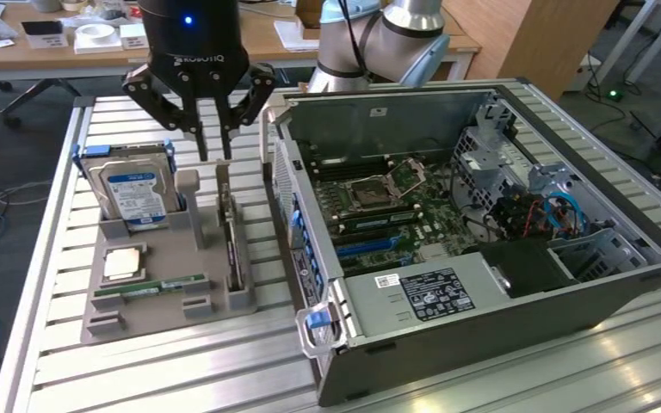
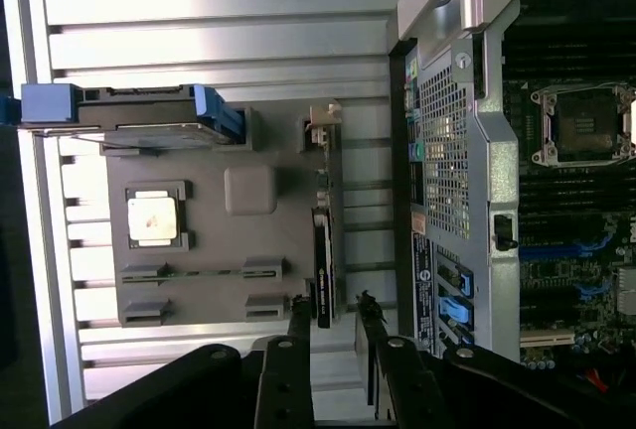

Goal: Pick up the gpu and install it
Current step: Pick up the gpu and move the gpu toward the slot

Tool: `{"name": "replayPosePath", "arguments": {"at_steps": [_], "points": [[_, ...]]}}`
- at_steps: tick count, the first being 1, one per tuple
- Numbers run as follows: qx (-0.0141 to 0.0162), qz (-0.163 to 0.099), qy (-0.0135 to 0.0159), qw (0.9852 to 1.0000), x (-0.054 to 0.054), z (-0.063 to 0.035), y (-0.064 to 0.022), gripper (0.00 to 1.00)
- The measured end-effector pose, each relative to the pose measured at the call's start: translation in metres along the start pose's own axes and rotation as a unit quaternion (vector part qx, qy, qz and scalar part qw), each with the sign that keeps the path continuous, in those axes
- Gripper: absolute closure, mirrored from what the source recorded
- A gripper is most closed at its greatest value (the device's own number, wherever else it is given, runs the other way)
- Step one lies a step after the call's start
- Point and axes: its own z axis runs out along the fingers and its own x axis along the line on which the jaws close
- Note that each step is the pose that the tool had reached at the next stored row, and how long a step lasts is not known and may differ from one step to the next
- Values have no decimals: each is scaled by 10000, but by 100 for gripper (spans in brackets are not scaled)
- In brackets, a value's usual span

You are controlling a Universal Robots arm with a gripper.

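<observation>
I hold the gripper [image 1: 213,155] slightly spread and empty just above the gpu [image 1: 231,245], which stands on edge in the tray [image 1: 158,303] beneath it, neither grasped nor installed yet.

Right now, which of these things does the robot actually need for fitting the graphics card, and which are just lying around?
In the job: gpu, on edge in the grey holder; gripper, open, above it; open computer case.
Just lying about: hard drive; processor chip; RAM stick.
</observation>
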Motion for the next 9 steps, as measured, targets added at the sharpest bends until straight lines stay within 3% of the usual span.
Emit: {"name": "replayPosePath", "arguments": {"at_steps": [4,9], "points": [[0,0,0,10000,0,0,0,58],[0,0,-1,10000,1,38,-1,58]]}}
